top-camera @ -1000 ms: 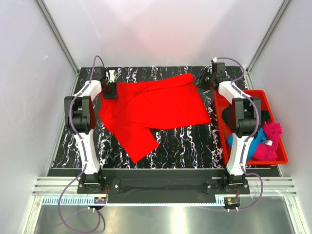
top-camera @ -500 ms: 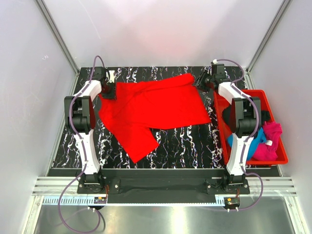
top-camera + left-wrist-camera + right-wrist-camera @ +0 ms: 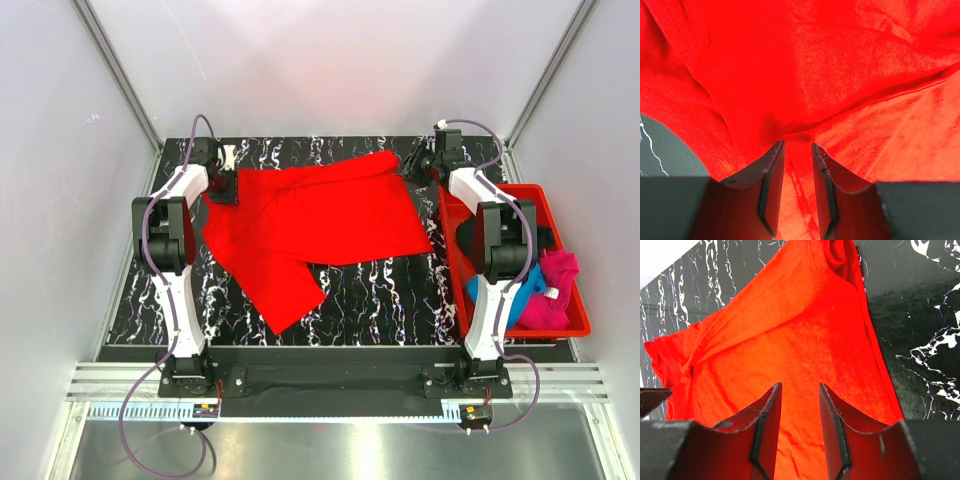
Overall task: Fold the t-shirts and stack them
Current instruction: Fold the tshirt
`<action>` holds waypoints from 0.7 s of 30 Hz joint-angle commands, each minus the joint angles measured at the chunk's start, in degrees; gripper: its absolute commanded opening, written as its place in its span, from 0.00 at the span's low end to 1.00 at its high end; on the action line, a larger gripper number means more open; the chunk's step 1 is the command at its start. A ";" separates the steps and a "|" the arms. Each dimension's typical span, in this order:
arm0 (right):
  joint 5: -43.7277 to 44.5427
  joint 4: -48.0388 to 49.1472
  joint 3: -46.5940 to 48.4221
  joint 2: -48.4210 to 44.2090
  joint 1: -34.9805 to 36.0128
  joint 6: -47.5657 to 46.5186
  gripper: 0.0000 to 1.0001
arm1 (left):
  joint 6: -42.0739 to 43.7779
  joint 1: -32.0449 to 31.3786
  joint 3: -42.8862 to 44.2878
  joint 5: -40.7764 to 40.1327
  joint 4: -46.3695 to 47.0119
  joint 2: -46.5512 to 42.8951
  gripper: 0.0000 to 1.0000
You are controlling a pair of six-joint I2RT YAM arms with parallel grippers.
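Observation:
A bright red t-shirt point(image 3: 310, 220) lies spread on the black marbled table point(image 3: 380, 290), one sleeve pointing to the near edge. My left gripper point(image 3: 225, 187) is at its far left corner. In the left wrist view the jaws point(image 3: 797, 145) stand a little apart above the red cloth point(image 3: 815, 75), with creases running out from the tips. My right gripper point(image 3: 412, 163) is at the far right corner, and its jaws point(image 3: 800, 386) stand apart and empty with the red cloth point(image 3: 790, 330) lying below them. Black point(image 3: 463, 236), blue point(image 3: 526, 296) and magenta-pink point(image 3: 556, 290) tees lie crumpled in the bin.
A rigid red plastic bin point(image 3: 500, 187) stands at the table's right edge, beside the right arm. White walls with metal frame posts close in the left, back and right. Bare marbled table point(image 3: 910, 315) shows to the right of the shirt's hem.

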 commanded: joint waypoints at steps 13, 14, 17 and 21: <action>1.26 0.29 2.51 -3.79 0.10 -1.22 0.43 | -0.55 0.21 1.36 -1.23 0.84 1.11 0.19; 1.17 0.29 2.69 -3.71 0.10 -1.22 0.42 | -0.72 0.22 1.36 -1.23 0.76 0.76 0.11; 1.17 -0.24 3.21 -3.71 0.10 -1.48 0.43 | -0.90 -0.31 1.10 -1.14 1.37 -1.17 0.02; 1.35 -0.67 3.30 -4.06 0.10 -1.57 0.43 | -1.52 -0.84 1.62 -1.23 1.20 -3.45 0.00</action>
